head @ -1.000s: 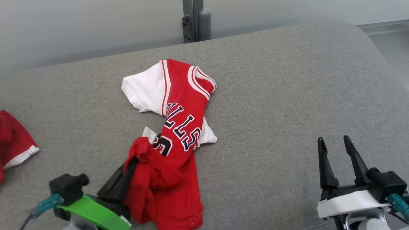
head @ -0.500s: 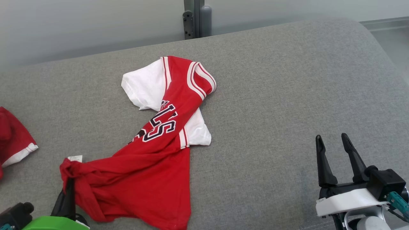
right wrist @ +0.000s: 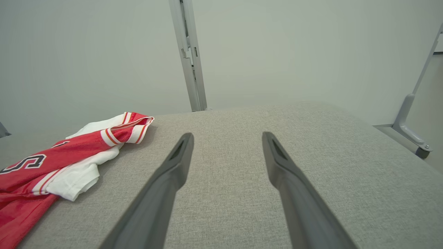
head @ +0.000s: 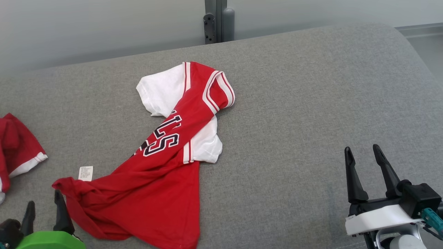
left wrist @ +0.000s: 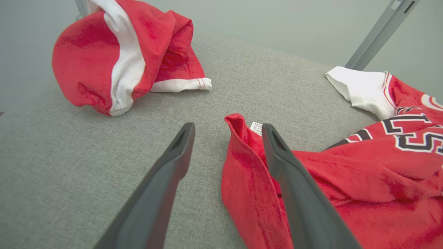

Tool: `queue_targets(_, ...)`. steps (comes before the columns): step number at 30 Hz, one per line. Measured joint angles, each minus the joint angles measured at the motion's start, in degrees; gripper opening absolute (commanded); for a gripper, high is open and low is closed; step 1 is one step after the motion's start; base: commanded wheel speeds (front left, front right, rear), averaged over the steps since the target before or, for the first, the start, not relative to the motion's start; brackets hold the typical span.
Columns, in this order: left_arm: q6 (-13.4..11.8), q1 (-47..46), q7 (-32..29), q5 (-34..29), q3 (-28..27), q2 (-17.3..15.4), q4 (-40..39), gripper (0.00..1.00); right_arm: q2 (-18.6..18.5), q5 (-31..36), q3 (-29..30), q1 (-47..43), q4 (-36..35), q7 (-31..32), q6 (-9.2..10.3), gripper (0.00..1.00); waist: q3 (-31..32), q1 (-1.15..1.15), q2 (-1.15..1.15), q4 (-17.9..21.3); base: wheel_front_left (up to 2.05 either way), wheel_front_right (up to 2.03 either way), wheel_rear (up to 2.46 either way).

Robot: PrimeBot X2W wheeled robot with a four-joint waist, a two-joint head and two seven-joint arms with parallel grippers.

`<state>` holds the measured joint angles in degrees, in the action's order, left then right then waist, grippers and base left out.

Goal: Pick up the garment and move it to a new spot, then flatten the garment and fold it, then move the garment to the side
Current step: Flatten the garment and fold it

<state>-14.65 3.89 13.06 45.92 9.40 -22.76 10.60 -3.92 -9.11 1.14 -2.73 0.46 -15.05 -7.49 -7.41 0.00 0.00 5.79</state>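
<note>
Pale grey-green wall (head: 104, 27) closes off the far side of the room, with a grey metal post (head: 216, 20) standing against it straight beyond the table's far edge. A padded table (head: 311, 103) covered in grey woven cloth carries everything, and its right end rounds off toward a strip of floor (head: 425, 45). In the right wrist view a slanted grey frame leg (right wrist: 412, 114) stands past that rounded end.

The left fingers (head: 61, 214) are spread wide and hold nothing. The jersey (head: 155, 193) lies on the table just ahead and to the right of them. Its bunched red hem corner reaches into the gap between them in the left wrist view, beside the right-hand finger (left wrist: 287, 180); I cannot tell whether cloth and finger touch. A small white label (head: 86, 173) lies on the table at that corner. From there the jersey runs diagonally away, its lettering face up, and its white sleeves and striped collar are the farthest part.

A second red cloth (head: 17, 148) with white trim sits crumpled ahead and to the left of the left fingers, apart from the jersey.

The right fingers (head: 353, 180) are also wide apart and empty. They are over bare grey cloth, well to the right of the jersey.
</note>
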Motion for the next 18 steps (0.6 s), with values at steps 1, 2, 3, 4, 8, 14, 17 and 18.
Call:
queue_targets(1,-1.80,0.59,-0.83,-1.19,0.14,-1.40,-3.25,1.00,-0.12,0.00,-0.08,0.01,-0.03,0.00,0.00,1.00,0.20,0.00,0.00,-0.12,0.00,0.00,0.00)
queue_targets(2,-3.15,0.97,-1.27,-2.71,0.11,-2.58,-6.53,1.00,-0.18,0.01,-0.24,0.00,-0.10,0.00,0.00,1.00,0.41,0.00,0.00,-0.22,0.00,0.00,0.00)
queue_targets(3,-4.23,1.03,-1.85,-3.82,0.20,-3.55,-9.89,1.00,-0.16,0.02,-0.37,0.01,-0.16,0.00,0.00,1.00,0.59,0.00,0.00,-0.33,0.00,0.00,0.00)
queue_targets(4,-4.67,0.99,-2.92,-4.47,0.73,-4.47,-13.38,1.00,-0.16,0.03,-0.70,0.03,-0.22,0.00,0.00,1.00,0.76,0.00,0.00,-0.39,0.00,0.00,0.00)
queue_targets(8,-4.83,-0.72,-8.33,-7.80,5.12,-7.11,-23.49,1.00,-0.11,0.12,-2.01,0.52,-0.15,0.00,0.00,1.00,1.11,0.00,0.00,0.04,0.00,0.00,0.00)
queue_targets(14,-1.14,-9.42,-15.89,-11.85,16.83,-5.38,-26.79,1.00,0.23,0.08,-2.78,1.23,-0.76,-0.01,0.00,1.00,0.76,0.00,0.00,2.24,0.00,0.00,0.00)
queue_targets(17,1.76,-13.47,-18.45,-13.50,22.58,-2.35,-23.12,1.00,0.53,-0.12,-2.74,1.69,-0.81,-0.01,0.00,1.00,0.30,0.00,0.00,3.67,0.00,0.00,0.00)
queue_targets(18,2.88,-14.91,-19.45,-14.17,24.60,-1.36,-21.07,1.00,0.59,-0.25,-2.58,1.75,-0.85,0.00,0.00,1.00,0.10,0.00,0.00,4.23,0.00,0.00,0.00)
